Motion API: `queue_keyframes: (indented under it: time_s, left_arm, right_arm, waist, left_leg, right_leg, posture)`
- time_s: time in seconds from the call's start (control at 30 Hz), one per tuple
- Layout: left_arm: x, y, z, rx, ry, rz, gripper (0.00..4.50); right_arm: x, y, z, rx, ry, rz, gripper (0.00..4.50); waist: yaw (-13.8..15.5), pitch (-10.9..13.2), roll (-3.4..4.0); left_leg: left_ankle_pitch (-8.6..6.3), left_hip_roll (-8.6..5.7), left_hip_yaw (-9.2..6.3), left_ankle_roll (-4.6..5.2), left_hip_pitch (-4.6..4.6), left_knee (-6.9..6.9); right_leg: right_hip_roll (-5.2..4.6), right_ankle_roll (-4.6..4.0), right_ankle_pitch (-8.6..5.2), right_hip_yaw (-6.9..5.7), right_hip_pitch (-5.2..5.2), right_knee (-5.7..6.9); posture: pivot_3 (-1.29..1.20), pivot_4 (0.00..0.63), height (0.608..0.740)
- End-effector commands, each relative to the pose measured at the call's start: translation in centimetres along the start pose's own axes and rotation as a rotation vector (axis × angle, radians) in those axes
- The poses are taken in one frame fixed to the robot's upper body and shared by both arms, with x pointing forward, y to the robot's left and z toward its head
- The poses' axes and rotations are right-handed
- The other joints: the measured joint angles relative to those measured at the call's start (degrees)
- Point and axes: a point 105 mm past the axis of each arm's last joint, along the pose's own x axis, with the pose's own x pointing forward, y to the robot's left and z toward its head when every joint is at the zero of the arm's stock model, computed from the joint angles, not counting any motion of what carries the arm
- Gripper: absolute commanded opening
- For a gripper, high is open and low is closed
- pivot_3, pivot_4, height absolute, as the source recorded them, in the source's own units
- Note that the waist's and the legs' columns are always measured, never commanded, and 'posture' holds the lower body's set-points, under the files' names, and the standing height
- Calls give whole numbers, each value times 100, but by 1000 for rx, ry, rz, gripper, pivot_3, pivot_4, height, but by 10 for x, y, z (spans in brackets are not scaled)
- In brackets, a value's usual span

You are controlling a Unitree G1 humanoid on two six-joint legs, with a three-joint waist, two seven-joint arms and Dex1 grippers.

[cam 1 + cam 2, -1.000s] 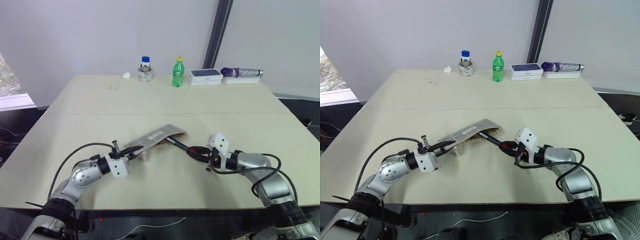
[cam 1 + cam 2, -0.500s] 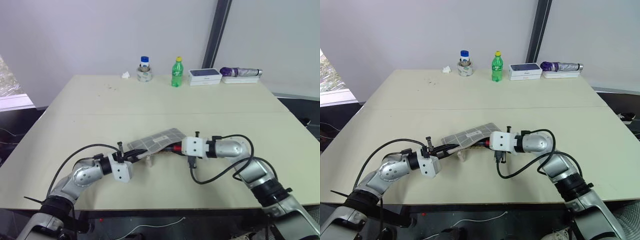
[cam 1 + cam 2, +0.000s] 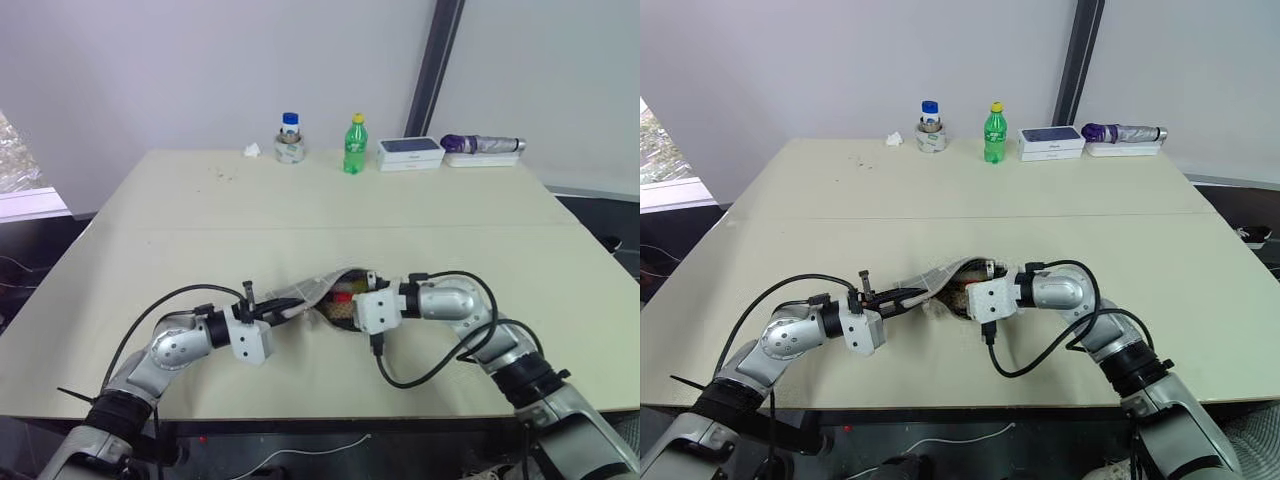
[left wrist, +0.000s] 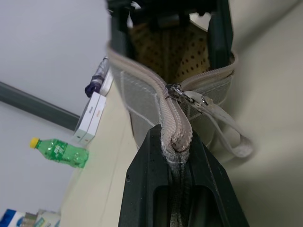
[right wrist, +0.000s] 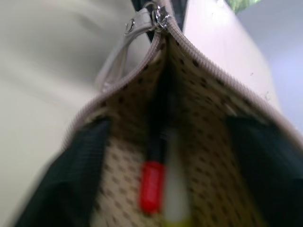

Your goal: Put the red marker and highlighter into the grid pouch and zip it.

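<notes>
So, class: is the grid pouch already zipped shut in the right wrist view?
No: the grid pouch gapes open, with the red marker and the highlighter lying inside.

head stereo overview, wrist close-ups

A pale beige table (image 3: 200, 230) is seen, crossed side to side by a thin seam near its middle. Along the far edge, at about twelve o'clock, a tape roll (image 3: 290, 152) with a blue-capped jar (image 3: 290, 123) set in it is placed. A crumpled white scrap (image 3: 253, 151) lies just beside it towards eleven o'clock. A green bottle (image 3: 354, 146) with a yellow cap stands upright just beside the roll towards one o'clock. Further towards two o'clock a white box (image 3: 410, 153) is laid flat, and a purple folded umbrella (image 3: 482, 145) rests on a white tray (image 3: 484, 159). Near six o'clock the pouch (image 3: 325, 290) is found at the table's near middle.
</notes>
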Motion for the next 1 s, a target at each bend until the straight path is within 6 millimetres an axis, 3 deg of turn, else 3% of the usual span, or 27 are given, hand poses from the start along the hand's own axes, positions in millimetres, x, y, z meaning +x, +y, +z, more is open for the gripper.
queue_keyframes:
  time_s: [0.03,0.27,0.3,0.37,0.43,0.6,0.67,0.77,1.0]
  left_arm:
    - [0,16,6,-40,-28,91,0]
    - [0,9,-3,-66,20,83,0]
    - [3,11,-2,-56,19,92,0]
    - [10,18,0,-10,17,122,0]
    - [18,13,5,58,4,81,0]
    - [25,9,6,93,4,69,0]
    - [26,12,5,81,8,85,0]
    - [31,16,6,90,9,85,0]
    - [34,17,5,97,13,76,0]
  right_arm:
    - [-30,-40,21,19,-114,-172,4362]
    - [-60,-45,38,354,-241,-265,4362]
    - [-59,-37,40,449,-258,-243,4362]
    - [-51,5,46,687,-260,-81,4362]
    - [-39,43,43,803,-196,-11,4362]
    - [-11,76,22,1003,-123,-97,4362]
    - [-1,78,13,1055,-106,-139,4362]
    - [18,63,3,1170,-144,-233,4362]
    - [44,40,16,1229,-266,-233,4362]
  waist:
    - [-4,0,0]
    - [-1,0,0]
    - [1,0,0]
    - [29,0,0]
    - [32,-4,-7]
    - [-62,-3,-5]
    - [-52,-3,-5]
    - [-44,-2,-4]
    - [-7,-2,-4]
  left_leg:
    - [0,1,-1,0,0,0]
    - [0,9,-5,-1,1,-1]
    - [0,9,-6,0,1,1]
    - [-1,10,-9,2,1,3]
    - [-3,9,-17,5,0,2]
    - [-3,0,-9,5,5,1]
    - [-2,2,-13,3,7,0]
    - [-2,2,-12,2,5,0]
    - [-1,0,-13,2,2,-2]
  right_leg:
    - [0,0,0,0,1,0]
    - [-1,0,0,-2,6,-2]
    - [-1,0,0,-1,6,-1]
    - [-2,0,0,-3,10,0]
    - [-5,0,0,-9,17,-6]
    - [2,-1,0,0,7,2]
    - [7,-1,0,-1,9,3]
    - [6,-1,0,1,6,2]
    - [5,0,0,0,3,0]
  posture:
    - [0,150,740]
    - [0,150,740]
    - [0,150,740]
    - [0,150,740]
    - [0,150,740]
    - [0,150,740]
    - [0,150,740]
    - [0,150,740]
    - [0,150,740]
